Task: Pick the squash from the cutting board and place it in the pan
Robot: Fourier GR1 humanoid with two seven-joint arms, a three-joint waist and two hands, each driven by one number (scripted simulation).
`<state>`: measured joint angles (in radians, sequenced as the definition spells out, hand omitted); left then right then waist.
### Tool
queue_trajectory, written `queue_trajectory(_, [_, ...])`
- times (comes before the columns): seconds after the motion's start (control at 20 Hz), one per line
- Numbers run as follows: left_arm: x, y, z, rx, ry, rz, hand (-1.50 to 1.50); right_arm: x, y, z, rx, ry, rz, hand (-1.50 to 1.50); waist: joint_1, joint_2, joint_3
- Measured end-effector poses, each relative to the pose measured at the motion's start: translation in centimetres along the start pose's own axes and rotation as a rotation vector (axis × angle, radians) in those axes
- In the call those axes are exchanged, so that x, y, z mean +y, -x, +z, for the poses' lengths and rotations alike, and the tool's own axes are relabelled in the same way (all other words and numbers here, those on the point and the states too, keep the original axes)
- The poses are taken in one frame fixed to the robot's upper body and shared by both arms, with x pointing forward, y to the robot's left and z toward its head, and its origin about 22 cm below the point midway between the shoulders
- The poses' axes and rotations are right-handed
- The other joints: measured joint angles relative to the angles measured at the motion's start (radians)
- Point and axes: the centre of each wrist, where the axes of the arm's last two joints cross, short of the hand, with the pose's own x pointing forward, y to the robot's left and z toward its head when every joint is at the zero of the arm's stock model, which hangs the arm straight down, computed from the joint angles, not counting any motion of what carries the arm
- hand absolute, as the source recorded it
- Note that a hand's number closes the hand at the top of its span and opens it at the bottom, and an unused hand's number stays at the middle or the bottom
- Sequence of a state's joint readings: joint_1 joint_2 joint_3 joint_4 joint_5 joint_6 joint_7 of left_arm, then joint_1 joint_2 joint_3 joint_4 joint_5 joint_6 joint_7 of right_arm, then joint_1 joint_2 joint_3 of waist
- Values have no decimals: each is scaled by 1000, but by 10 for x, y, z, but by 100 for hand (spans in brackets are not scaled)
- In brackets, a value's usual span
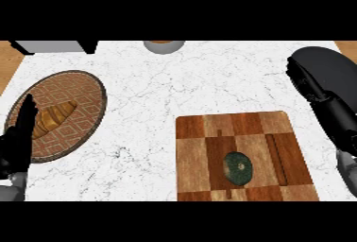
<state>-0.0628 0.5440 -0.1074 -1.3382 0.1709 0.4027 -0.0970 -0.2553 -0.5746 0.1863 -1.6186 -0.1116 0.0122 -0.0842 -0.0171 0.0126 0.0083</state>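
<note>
Still untouched: dark green squash (238,168) flat on checkered cutting board (241,156), black pan (327,64) beyond at right. Right hand (327,111) extended, empty, beyond board's far right corner, probably approaching. Left hand (20,137) open, resting over patterned plate (73,94).

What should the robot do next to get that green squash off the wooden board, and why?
Probably bring the right hand down toward the squash. The squash lies untouched on the cutting board, and that hand hovers beyond the board's far right corner, holding nothing. The left hand rests by the round mat.
</note>
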Motion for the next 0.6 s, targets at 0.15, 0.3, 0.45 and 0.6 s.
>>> queue_trajectory(0.15, [-21, -9, -1, 7, 97, 71, 0, 22, -17, -7, -100, -156, 4, 150, 13, -7, -5])
queue_trajectory(0.3, [-62, -25, 9, 16, 271, 201, 0, 54, -46, -18, -277, -412, 16, 150, 44, -5, -9])
queue_trajectory(0.45, [-90, -30, 22, 64, 406, 313, 0, 53, -79, -31, -498, -462, 228, -150, 46, -18, -14])
queue_trajectory(0.6, [-108, -39, 30, 102, 506, 406, 0, 77, -73, -31, -646, -496, 213, -150, 48, -10, -10])
